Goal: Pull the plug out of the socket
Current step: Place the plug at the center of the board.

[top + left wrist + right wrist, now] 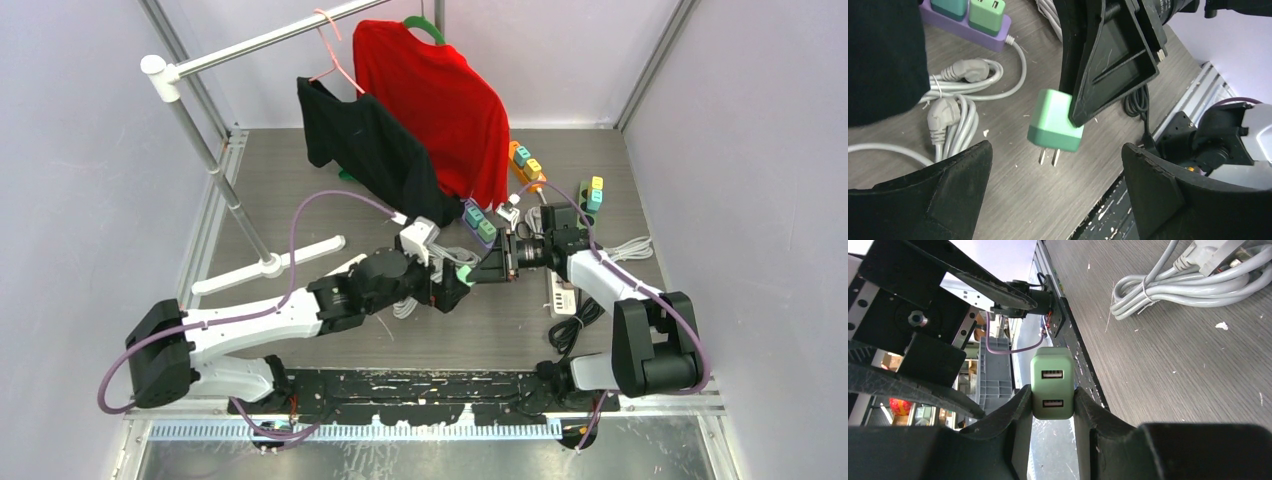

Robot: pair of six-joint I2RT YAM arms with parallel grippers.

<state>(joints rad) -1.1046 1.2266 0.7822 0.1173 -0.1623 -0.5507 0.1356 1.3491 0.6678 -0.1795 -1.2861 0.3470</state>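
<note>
A light green two-port USB plug (1052, 382) is clamped between my right gripper's (1052, 407) fingers. In the left wrist view the same plug (1055, 122) hangs in the air above the table with its two bare metal prongs pointing down, free of any socket. The purple socket strip (973, 31) lies just behind the grippers with two other green plugs still in it. It also shows in the top view (480, 222). My left gripper (1058, 200) is open and empty, with its fingers wide apart on either side of the plug. In the top view the two grippers meet mid-table, right (485, 270) and left (462, 290).
Coiled grey cables (960, 112) lie beside the purple strip. A white power strip (562, 295) and a black cable lie under the right arm. An orange strip (527, 165) and a dark strip (592, 195) lie at the back right. A clothes rack holds a black shirt (370, 150) and a red shirt (440, 100).
</note>
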